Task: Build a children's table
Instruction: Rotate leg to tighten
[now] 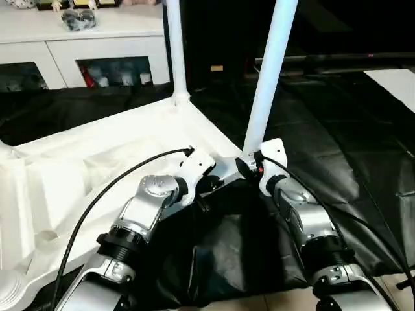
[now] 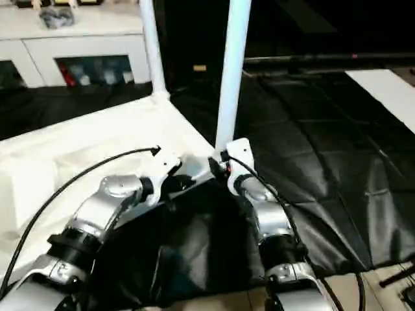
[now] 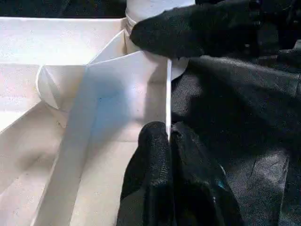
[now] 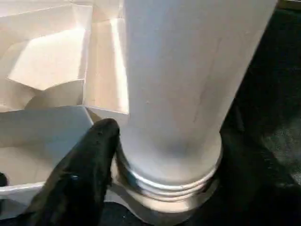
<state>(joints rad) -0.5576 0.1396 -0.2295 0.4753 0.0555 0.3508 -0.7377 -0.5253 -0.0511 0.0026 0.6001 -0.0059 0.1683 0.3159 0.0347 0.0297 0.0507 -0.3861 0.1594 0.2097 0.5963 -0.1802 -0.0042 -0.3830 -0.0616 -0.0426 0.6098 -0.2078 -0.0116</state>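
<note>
White leg (image 1: 269, 78) base between right fingers (image 4: 77, 179).

We see the white plastic tabletop (image 1: 97, 155) lying upside down on black cloth, its ribbed underside facing up. Two white tubular legs stand upright in its round corner sockets: the far leg (image 1: 175, 45) at the back corner, the near leg (image 1: 269, 78) at the front corner.

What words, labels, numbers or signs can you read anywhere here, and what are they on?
None can be read.
White plastic tabletop, upside down: no print shows.
Two upright white tubular legs: plain.
Small items on and inside the white cabinet: too small and blurred to tell any text.
</note>
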